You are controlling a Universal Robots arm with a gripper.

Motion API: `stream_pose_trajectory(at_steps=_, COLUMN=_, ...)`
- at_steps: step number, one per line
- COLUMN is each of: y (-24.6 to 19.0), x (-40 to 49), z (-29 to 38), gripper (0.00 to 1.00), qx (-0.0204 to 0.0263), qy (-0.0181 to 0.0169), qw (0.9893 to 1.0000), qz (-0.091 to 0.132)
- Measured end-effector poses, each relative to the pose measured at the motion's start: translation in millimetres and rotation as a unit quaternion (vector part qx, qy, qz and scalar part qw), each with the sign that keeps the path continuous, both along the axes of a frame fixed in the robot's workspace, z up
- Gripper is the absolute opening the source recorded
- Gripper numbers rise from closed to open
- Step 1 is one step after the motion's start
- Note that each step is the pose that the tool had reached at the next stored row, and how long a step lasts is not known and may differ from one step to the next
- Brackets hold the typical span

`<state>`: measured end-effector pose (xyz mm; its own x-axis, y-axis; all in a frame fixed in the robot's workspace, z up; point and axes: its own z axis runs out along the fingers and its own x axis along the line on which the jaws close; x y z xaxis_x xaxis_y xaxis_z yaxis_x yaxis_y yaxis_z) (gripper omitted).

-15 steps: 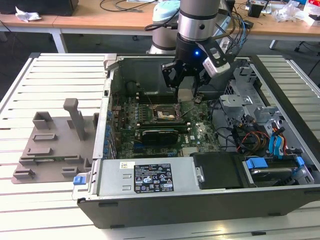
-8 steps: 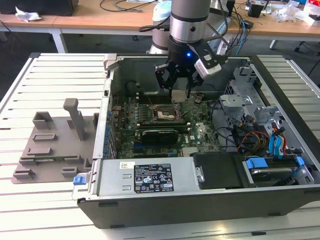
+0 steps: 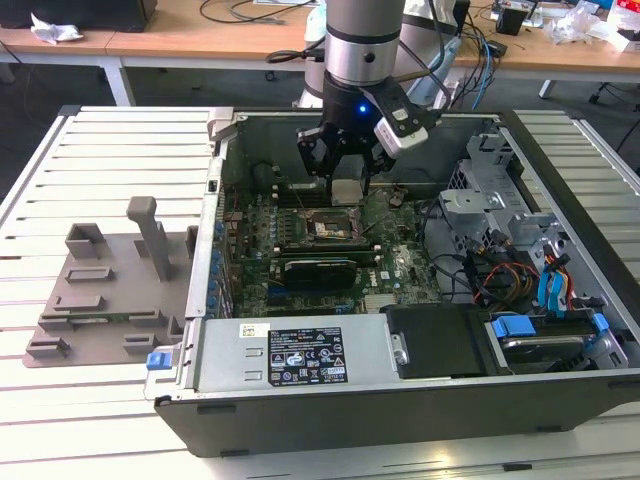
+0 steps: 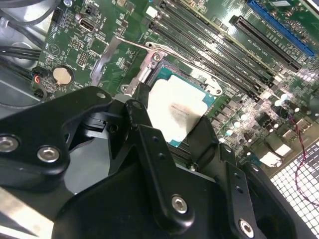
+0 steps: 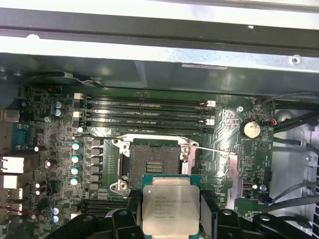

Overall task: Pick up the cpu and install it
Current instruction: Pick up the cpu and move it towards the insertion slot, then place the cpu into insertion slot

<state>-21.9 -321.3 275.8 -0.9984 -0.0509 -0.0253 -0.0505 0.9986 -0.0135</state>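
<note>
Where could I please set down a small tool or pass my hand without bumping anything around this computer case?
Bare slatted table lies on the exterior view's left, around the grey holder block, and in the strip before the computer case. Inside the case it is crowded: the gripper holds the cpu by the socket, with cables and drive cage beside.

No print legible: label (image 3: 306,357) on power supply (image 3: 225,352), etching on cpu (image 5: 171,205) lid too small to read.

One cpu (image 5: 171,204), one socket (image 5: 154,163), memory slots (image 5: 144,115) on both sides of it.
</note>
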Motion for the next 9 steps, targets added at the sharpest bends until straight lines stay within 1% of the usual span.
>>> stream_pose_trajectory(at_steps=8, y=0.0, x=-0.3, z=0.0, gripper=0.55, qx=0.0000, qy=0.0000, qw=1.0000, qz=0.000)
stream_pose_trajectory(at_steps=9, y=0.0, x=-0.3, z=0.0, gripper=0.55, qx=0.0000, qy=0.0000, qw=1.0000, qz=-0.003)
